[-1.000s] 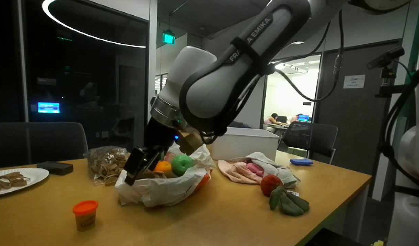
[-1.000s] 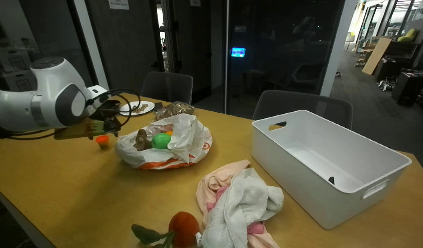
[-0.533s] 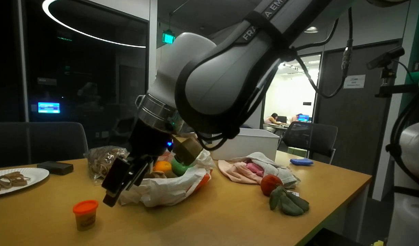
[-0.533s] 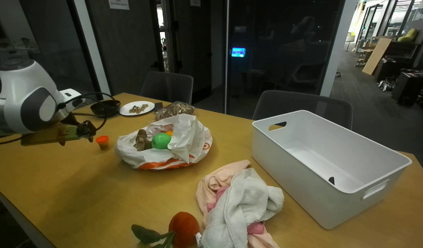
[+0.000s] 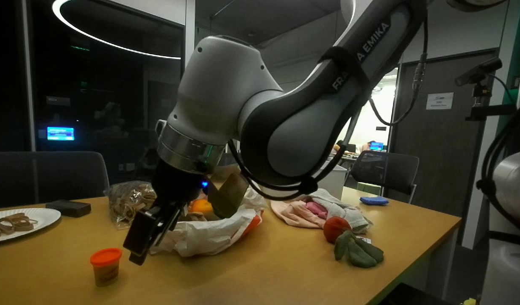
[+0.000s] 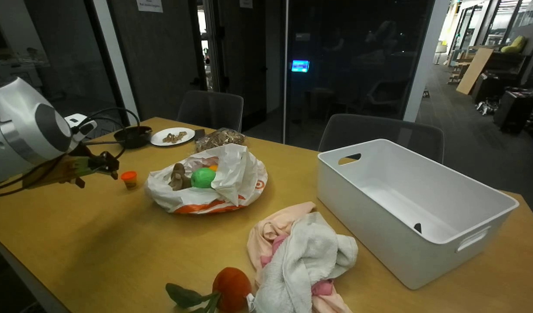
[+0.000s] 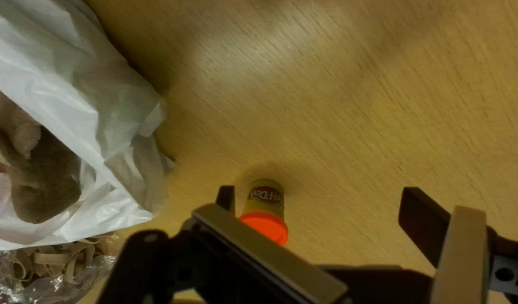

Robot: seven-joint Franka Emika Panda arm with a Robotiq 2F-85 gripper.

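Cluttered wood-grain worktop point(image 5: 251, 279), Play-Doh tub point(image 5: 106, 269) standing on it near the Target bag point(image 6: 212, 206). Tool point(image 7: 320, 200) is close by, spread wide and holding nothing. I'd say reach mostly done, grip not yet

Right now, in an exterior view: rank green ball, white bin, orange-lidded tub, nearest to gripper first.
1. Orange-lidded tub: just picture-right of the gripper.
2. Green ball: inside the white plastic bag, past the tub.
3. White bin: far picture-right, beyond the bag.
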